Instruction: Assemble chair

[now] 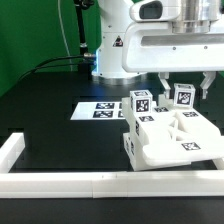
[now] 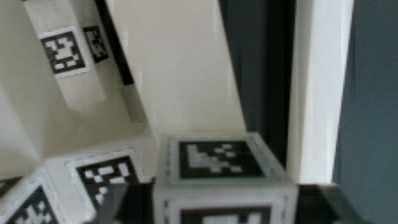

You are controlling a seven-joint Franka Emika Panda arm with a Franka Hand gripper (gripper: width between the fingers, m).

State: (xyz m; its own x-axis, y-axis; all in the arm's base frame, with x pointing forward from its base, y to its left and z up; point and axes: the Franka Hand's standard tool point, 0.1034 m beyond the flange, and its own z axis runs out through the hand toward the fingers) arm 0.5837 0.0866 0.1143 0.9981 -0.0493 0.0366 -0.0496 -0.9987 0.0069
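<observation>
From where I stand, the matte white blocky plastic chair assembly, dotted with black-and-white square tags, sits on the black table just inside the long white border rail. The arm's two-finger gripper hangs over its upright tagged posts, the fingers half open and closing on either side of a tagged white cube. Behind, the flat white marker board lies on the table. The wrist view shows a tagged white cube close up.
</observation>
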